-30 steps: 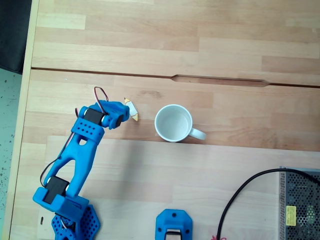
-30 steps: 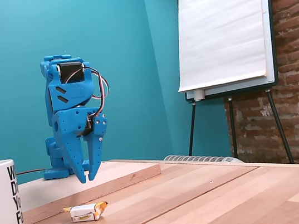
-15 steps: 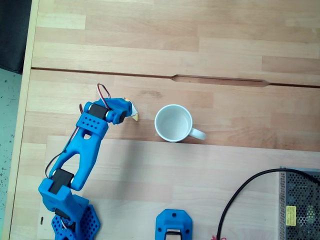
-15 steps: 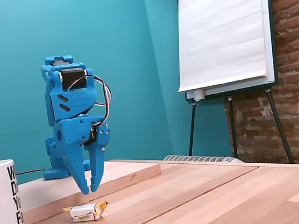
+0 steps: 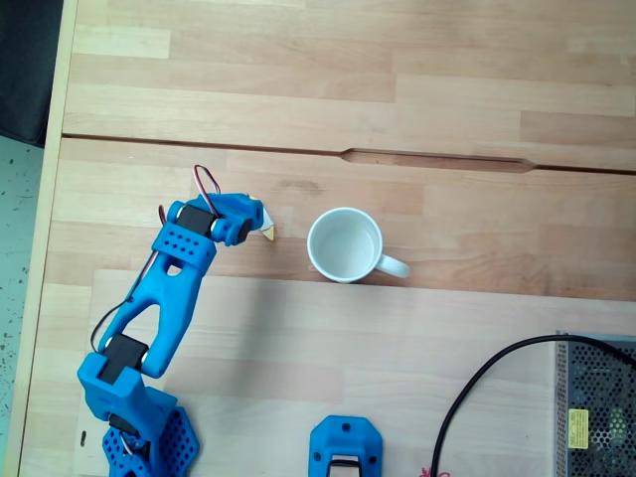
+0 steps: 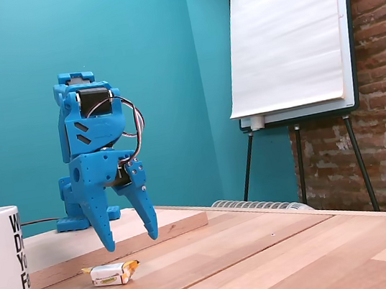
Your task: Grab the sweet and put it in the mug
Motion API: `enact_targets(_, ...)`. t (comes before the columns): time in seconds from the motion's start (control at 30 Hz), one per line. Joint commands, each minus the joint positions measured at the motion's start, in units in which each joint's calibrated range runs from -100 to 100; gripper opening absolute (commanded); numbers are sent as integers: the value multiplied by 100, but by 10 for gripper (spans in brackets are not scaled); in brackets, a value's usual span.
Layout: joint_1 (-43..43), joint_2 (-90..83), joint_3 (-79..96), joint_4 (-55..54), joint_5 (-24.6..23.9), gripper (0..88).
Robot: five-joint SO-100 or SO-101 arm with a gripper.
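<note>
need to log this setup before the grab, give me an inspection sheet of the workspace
surface: light wooden table with a raised board under the arm
job's things: sweet lying flat on the table; white mug upright, inside looks empty, handle toward the right in the top-down fixed view
clutter: blue part at the near edge; metal mesh box
end effector: open, hanging above the sweet, not touching it
cables: black cable by the mesh box; red and black wires on the arm
surroundings: teal wall, flipchart, brick wall
</note>
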Motion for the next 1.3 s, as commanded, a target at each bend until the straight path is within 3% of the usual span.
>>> enact_targets(0.0, 61, -89, -315, -61, 147, 259)
enact_targets(0.33, 352, -54, -315, -126, 444, 218)
enact_targets(1.27, 381, 1305, -1385, -569, 381, 208)
